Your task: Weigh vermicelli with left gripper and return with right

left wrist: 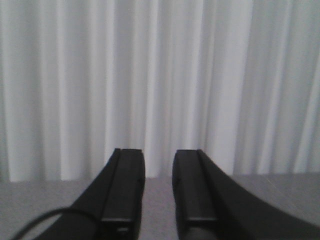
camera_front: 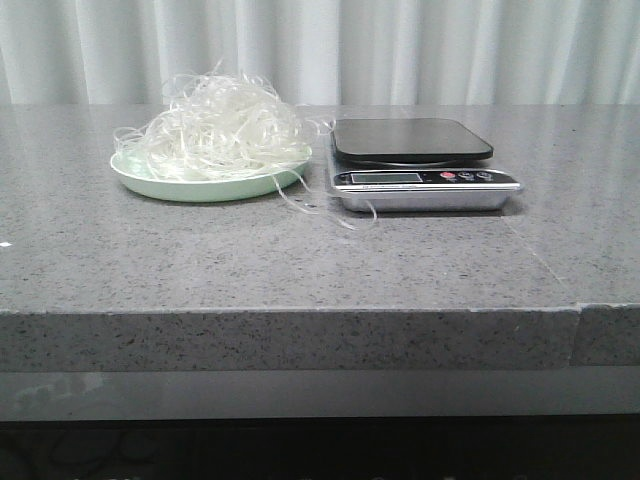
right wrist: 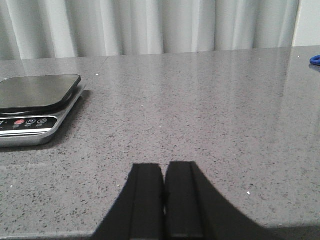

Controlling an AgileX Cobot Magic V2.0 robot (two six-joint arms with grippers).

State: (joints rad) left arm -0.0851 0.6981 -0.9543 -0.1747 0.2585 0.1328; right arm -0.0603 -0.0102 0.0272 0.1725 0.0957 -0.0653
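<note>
The vermicelli (camera_front: 218,125), a fluffy heap of thin translucent white strands, rests on a pale green plate (camera_front: 160,184) on the grey table's left half; loose strands trail toward the scale. Right beside the plate stands a silver kitchen scale (camera_front: 420,165) with a bare black platform (camera_front: 410,138); the right wrist view also shows the scale (right wrist: 35,102). Neither arm appears in the front view. My left gripper (left wrist: 159,152) is open, empty, facing the curtain. My right gripper (right wrist: 164,167) is shut on nothing, low over the table, right of the scale.
A white pleated curtain (camera_front: 320,50) closes off the back of the table. The stone tabletop (camera_front: 300,270) has a seam near its front right edge (camera_front: 577,315). A small blue object (right wrist: 315,60) lies at the table's far right.
</note>
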